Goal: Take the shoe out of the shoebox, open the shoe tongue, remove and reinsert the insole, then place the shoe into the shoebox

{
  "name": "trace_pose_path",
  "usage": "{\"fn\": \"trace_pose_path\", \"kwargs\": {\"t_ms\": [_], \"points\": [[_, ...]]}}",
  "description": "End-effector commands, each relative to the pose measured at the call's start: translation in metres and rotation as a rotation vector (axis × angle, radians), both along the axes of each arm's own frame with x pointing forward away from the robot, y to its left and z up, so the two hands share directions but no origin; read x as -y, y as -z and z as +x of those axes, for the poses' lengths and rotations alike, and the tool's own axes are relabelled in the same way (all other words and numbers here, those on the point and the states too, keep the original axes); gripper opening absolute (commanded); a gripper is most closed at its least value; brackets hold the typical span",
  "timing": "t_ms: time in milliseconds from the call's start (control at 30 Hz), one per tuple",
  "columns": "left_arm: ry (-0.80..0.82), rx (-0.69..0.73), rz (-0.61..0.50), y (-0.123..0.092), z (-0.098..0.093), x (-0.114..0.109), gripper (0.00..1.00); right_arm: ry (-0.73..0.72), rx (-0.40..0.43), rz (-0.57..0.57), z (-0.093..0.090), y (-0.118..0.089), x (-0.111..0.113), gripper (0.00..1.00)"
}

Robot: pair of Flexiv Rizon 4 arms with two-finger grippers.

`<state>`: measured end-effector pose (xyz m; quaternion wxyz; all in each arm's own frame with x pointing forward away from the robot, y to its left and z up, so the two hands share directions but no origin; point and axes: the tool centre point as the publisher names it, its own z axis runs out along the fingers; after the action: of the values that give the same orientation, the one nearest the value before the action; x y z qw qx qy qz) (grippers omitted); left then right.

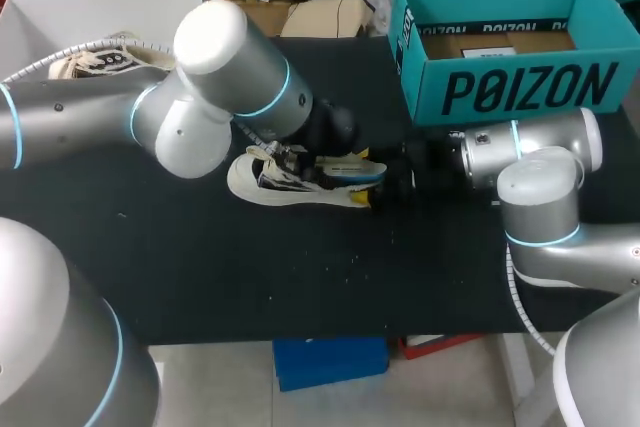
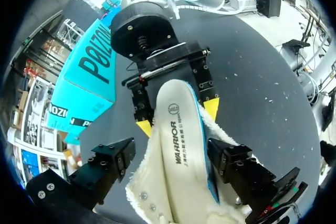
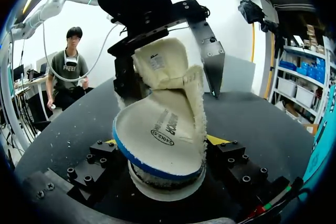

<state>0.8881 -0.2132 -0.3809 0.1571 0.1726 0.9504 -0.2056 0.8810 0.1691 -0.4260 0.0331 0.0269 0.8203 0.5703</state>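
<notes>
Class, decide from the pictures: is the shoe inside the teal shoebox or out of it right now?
Out. The shoe lies on the black table, outside the teal shoebox and apart from it.

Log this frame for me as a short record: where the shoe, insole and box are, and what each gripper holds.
shoe: on the table, outside the shoebox
insole: heel end lifted out of the shoe
left gripper: fingers shut on the shoe's sides
right gripper: fingers shut on the shoe's heel end
shoebox: open, at the table's far right
</notes>
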Motion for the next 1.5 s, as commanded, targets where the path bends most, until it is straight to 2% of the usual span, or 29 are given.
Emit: {"fn": "trace_pose_path", "kwargs": {"t_ms": [33, 167, 200, 467, 500, 567, 600, 800, 900, 1067, 1200, 1367, 1400, 1500], "points": [[0.002, 0.011, -0.011, 0.006, 0.004, 0.01, 0.86, 0.001, -0.001, -0.002, 0.0, 0.002, 0.001, 0.0], [0.005, 0.022, -0.023, 0.003, 0.006, 0.017, 0.54, 0.001, -0.001, -0.002, 0.0, 0.002, 0.001, 0.0], [0.005, 0.023, -0.023, 0.002, 0.007, 0.019, 0.49, 0.001, -0.001, -0.002, 0.0, 0.002, 0.001, 0.0], [0.011, 0.04, -0.035, -0.006, 0.008, 0.029, 0.42, 0.001, -0.001, -0.002, 0.0, 0.002, 0.001, 0.0], [0.013, 0.041, -0.037, -0.006, 0.008, 0.029, 0.35, 0.001, -0.001, -0.002, 0.0, 0.002, 0.001, 0.0], [0.014, 0.042, -0.035, -0.007, 0.006, 0.03, 0.05, 0.001, -0.001, -0.002, 0.0, 0.002, 0.001, 0.0], [0.016, 0.038, -0.045, -0.009, 0.005, 0.029, 0.0, 0.001, -0.001, -0.002, 0.0, 0.002, 0.001, 0.0], [0.078, 0.019, -0.106, -0.029, -0.013, 0.021, 0.0, 0.001, -0.001, -0.002, 0.0, 0.002, 0.001, 0.0], [0.124, 0.025, -0.156, -0.048, -0.024, 0.02, 0.0, 0.001, -0.001, -0.002, 0.0, 0.002, 0.001, 0.0], [0.159, -0.014, -0.307, -0.085, -0.034, 0.023, 0.0, 0.001, -0.001, -0.002, 0.0, 0.002, 0.001, 0.0], [0.187, -0.094, -0.461, -0.12, -0.04, 0.034, 0.0, 0.001, -0.001, -0.002, 0.0, 0.002, 0.001, 0.0], [0.234, -0.25, -0.711, -0.175, -0.042, 0.06, 0.0, 0.001, -0.001, -0.002, 0.0, 0.002, 0.001, 0.0], [0.201, -0.279, -0.722, -0.187, -0.042, 0.066, 0.0, 0.001, -0.001, -0.002, 0.0, 0.002, 0.001, 0.0], [0.235, -0.415, -0.853, -0.223, -0.043, 0.08, 0.0, 0.001, -0.001, -0.002, 0.0, 0.002, 0.001, 0.0]]}}
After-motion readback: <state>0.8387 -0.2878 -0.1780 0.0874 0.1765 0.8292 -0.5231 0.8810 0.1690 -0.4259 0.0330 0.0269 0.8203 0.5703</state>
